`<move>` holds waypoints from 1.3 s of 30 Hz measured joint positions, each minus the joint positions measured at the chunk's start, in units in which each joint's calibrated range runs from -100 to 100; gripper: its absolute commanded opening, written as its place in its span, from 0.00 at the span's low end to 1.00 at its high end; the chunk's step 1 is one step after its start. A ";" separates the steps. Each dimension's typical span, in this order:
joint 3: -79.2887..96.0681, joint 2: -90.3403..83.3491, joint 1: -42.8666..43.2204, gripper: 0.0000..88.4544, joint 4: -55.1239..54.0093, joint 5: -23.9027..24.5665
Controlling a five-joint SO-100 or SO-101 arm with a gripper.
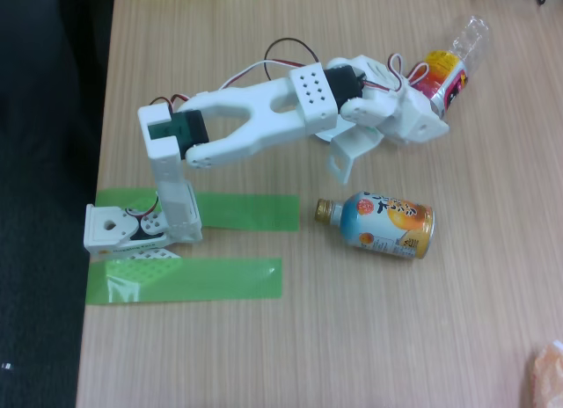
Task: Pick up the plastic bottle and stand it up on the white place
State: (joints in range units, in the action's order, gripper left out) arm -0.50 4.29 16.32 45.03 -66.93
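White printed plastic makes up the arm (264, 109) in the fixed view, with perforated housings, black servo blocks and looped red, white and black wires along its links. Its base (123, 228) stands at the left edge of the counter (352, 338), a pale wood-grain laminate, beside two strips of translucent green tape (185, 280). The arm reaches to the right across the surface.

The end effector (420, 105) lies at the far end of the reach, above the counter beside the plastic bottle (453, 61). A white bracket on the wrist juts down and left, apart from the bottle. The jaws stand part open; whether they have hold of the bottle cannot be told: the wrist housing covers them.

The plastic bottle is clear and ribbed, tilted, its clear end toward the upper right; its yellow, red and pink label sits just beside the wrist. Its lower end is hidden behind the arm.

A shorter orange-and-blue can-bottle (383, 223) with a gold cap lies on its side below the arm, well apart from the plastic bottle.

An orange-pink object (547, 373) is cut off at the lower right corner and cannot be identified.
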 measured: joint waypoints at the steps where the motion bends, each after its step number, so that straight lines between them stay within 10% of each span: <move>1: 0.00 0.00 0.30 0.36 0.00 0.00; 39: 15.82 4.55 4.41 0.36 -11.72 -0.16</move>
State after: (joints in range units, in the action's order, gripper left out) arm 15.32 8.84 20.73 33.31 -67.09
